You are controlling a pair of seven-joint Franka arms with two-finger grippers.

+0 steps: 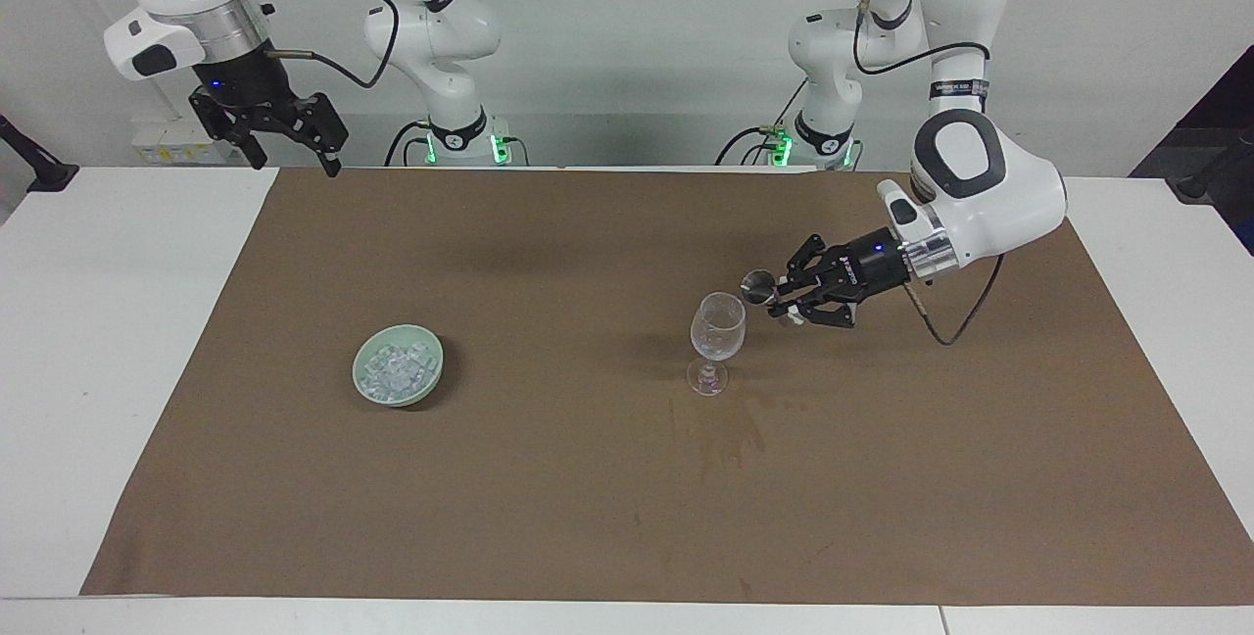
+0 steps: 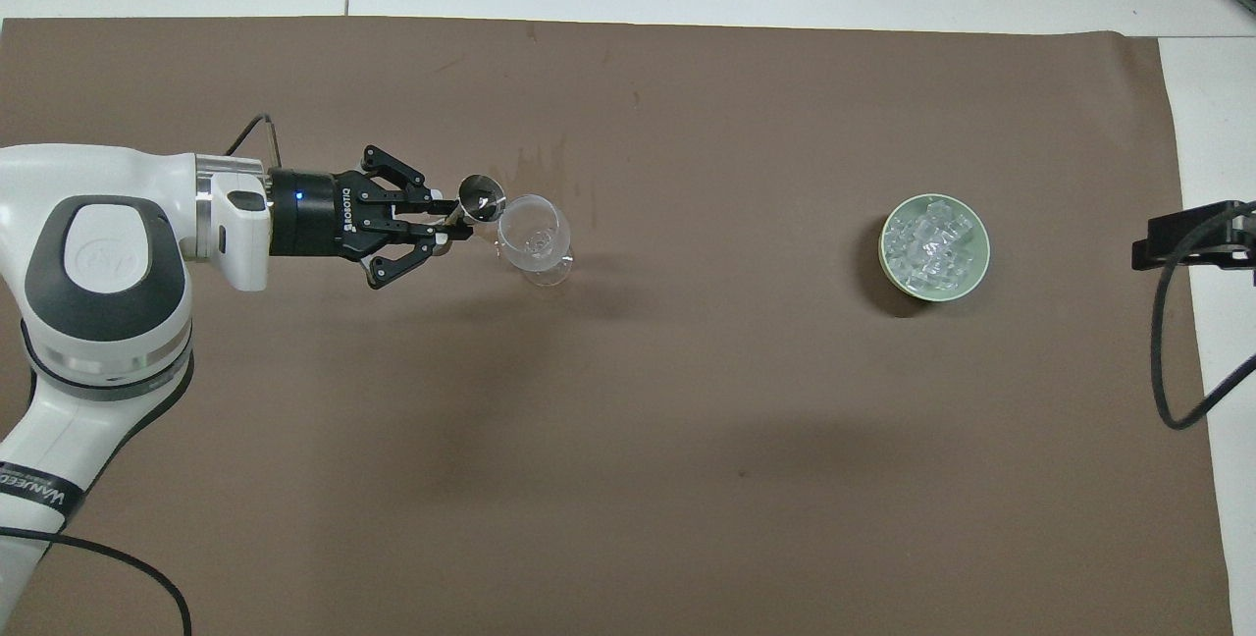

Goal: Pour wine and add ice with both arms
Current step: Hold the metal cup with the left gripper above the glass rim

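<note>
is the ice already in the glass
No, the ice lies heaped in the green bowl toward the right arm's end of the table, apart from the glass.

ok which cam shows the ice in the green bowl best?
Overhead view: it looks steeply down into the pale green round bowl, so the heap of small clear ice cubes shows across the whole opening. The facing view shows the same heap more slantwise, partly cut by the bowl's rim.

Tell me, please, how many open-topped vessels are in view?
3: a stemmed glass on the brown mat; a green bowl of ice toward the right arm's end; a small metal cup in the left gripper, beside the glass rim.
</note>
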